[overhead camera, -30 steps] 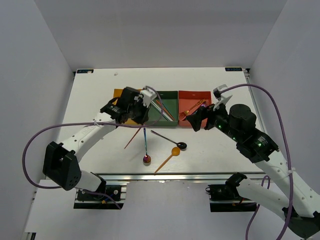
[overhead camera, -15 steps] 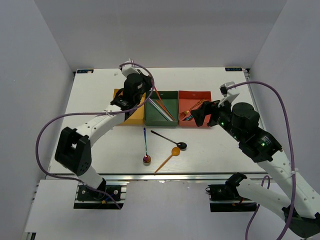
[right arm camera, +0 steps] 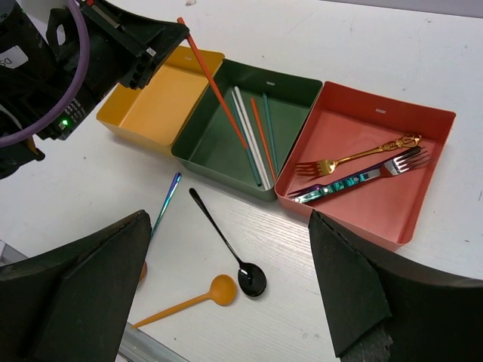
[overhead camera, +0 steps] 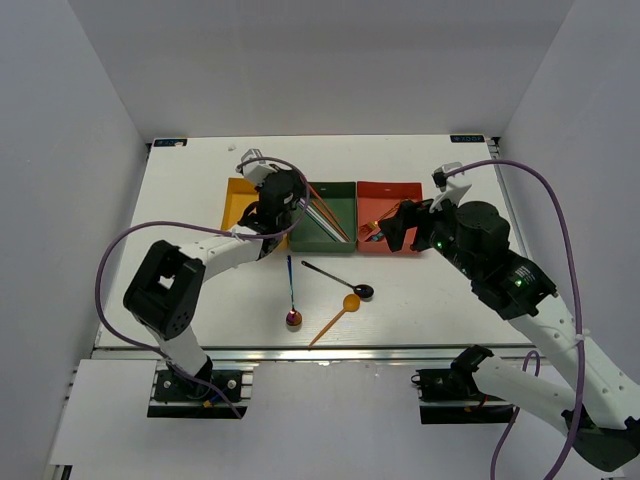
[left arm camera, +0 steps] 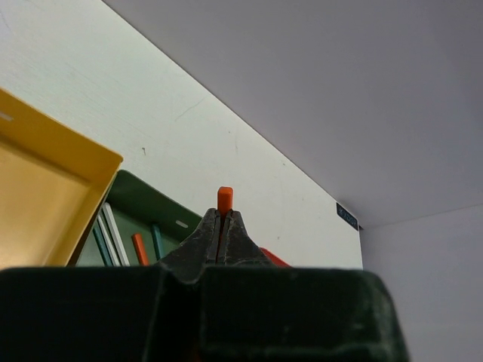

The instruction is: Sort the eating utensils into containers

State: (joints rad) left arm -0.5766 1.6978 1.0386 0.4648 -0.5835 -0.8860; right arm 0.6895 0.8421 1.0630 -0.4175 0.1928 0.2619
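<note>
One slim orange plastic chopstick (right arm camera: 215,87) is pinched near one end between the pressed-together jaws of the left gripper (left arm camera: 223,217). That gripper hangs about where the shallow yellow-orange square tray (right arm camera: 162,98) meets the dark green square tray (right arm camera: 207,147), in the upper left of the right wrist view. The stick slants down toward the middle of the frame, its free tip over the green tray, where white, green and orange chopsticks (right arm camera: 256,143) lie; whether the tip touches anything I cannot tell. The main risk, as I judge it, is the release: held by one end and tilted, the stick could land tip first, pivot on the green tray's rim and slide into the yellow-orange tray or out onto the white bench (right arm camera: 423,53). It may also bounce off the sticks lying there, or twist in so narrow a pinch. The right gripper (overhead camera: 392,231), jaws spread wide and holding nothing, hovers by the red square tray (right arm camera: 392,207) with its gold fork (right arm camera: 355,157) and dark iridescent fork (right arm camera: 362,177). Reaching for the black spoon (right arm camera: 226,245), the orange spoon (right arm camera: 192,298) or the iridescent-handled spoon (right arm camera: 167,200) at lower centre could crowd both arms together.
</note>
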